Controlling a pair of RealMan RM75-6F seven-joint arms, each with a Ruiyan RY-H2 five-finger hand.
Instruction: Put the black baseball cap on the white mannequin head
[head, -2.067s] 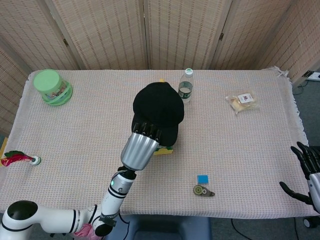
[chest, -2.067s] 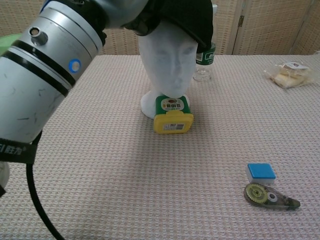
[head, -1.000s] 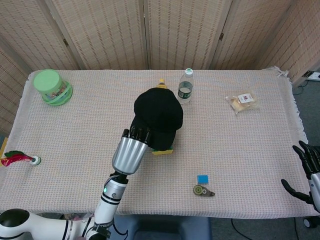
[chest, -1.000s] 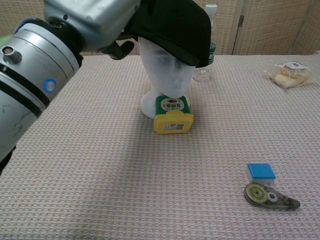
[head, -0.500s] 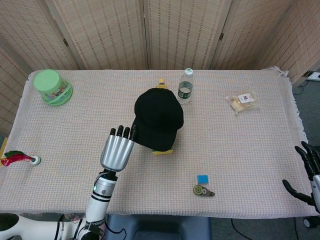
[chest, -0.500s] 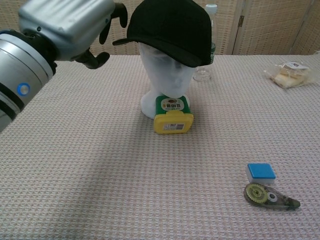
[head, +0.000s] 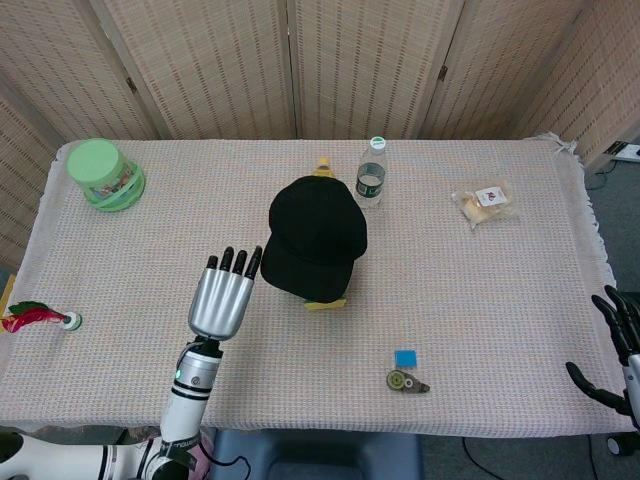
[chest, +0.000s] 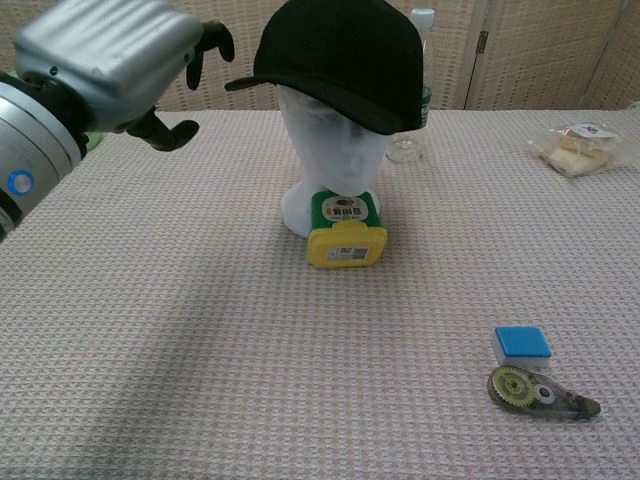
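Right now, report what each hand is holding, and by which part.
Nothing is held. The left hand hangs open beside the black baseball cap, clear of it; the cap sits on the white mannequin head. The right hand is open at the table edge.

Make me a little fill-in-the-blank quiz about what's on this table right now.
The black baseball cap sits on the white ____ head.
The left robot hand holds ____.
The yellow-and-green container stands in ____ of the mannequin head, chest view.
The small square beside the tape dispenser is ____.

Missing words: mannequin; nothing; front; blue
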